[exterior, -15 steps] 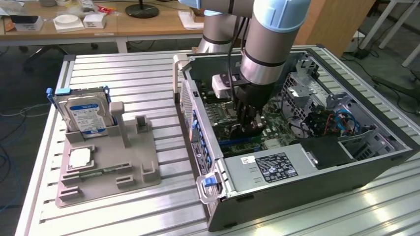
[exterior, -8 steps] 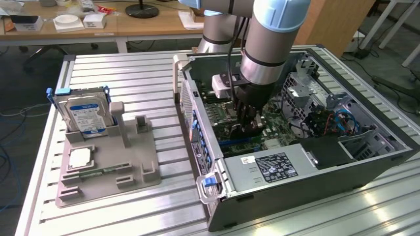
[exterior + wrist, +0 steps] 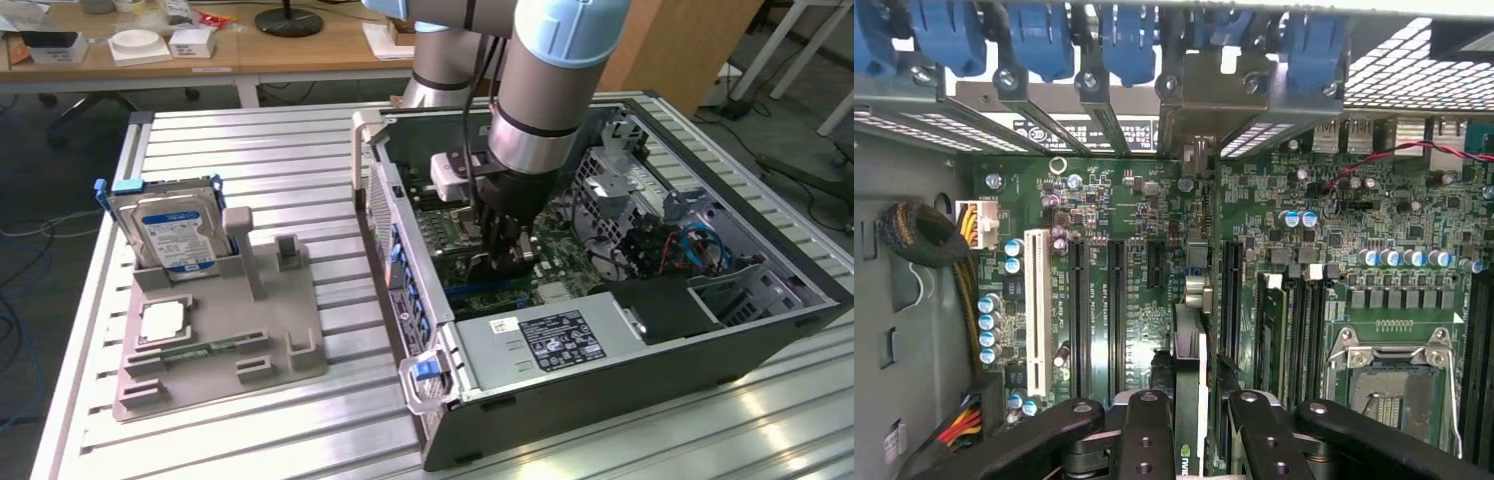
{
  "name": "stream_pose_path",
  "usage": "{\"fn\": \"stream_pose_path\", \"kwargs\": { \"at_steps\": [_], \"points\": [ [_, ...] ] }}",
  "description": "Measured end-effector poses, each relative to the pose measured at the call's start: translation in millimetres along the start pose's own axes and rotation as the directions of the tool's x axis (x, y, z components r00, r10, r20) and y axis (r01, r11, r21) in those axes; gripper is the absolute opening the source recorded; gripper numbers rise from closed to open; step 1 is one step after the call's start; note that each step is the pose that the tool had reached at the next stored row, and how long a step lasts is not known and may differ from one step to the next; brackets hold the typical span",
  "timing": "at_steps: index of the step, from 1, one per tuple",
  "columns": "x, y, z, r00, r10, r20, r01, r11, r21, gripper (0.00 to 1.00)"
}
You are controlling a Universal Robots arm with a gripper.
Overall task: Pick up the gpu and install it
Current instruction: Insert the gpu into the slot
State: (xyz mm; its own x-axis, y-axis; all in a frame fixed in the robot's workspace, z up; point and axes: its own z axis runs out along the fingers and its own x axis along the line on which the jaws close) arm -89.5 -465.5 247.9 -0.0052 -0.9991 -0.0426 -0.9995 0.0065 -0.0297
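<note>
The tool (image 3: 1192, 425) is down inside the open computer case (image 3: 747, 330), its fingers (image 3: 1146, 440) pinching the gpu (image 3: 1192, 350) by its top edge. The card hangs edge-on directly beneath the tool, just above the motherboard (image 3: 1124, 200). Its long axis runs along the expansion slots (image 3: 1116, 300), away from the tool toward the rear bracket openings (image 3: 1199, 95), where its end bracket seems to point. To seat it well, I judge the card must stay upright, parallel to its slot, and be pressed straight down.
</note>
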Motion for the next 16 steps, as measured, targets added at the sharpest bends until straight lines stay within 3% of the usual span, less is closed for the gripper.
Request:
{"fn": "stream_pose_path", "kwargs": {
  "at_steps": [16],
  "points": [
    [0.2, 0.5, 3.0, 1.0, 0.0, -0.0001, 0.0, 1.0, -0.0001, 0.26]
  ]
}}
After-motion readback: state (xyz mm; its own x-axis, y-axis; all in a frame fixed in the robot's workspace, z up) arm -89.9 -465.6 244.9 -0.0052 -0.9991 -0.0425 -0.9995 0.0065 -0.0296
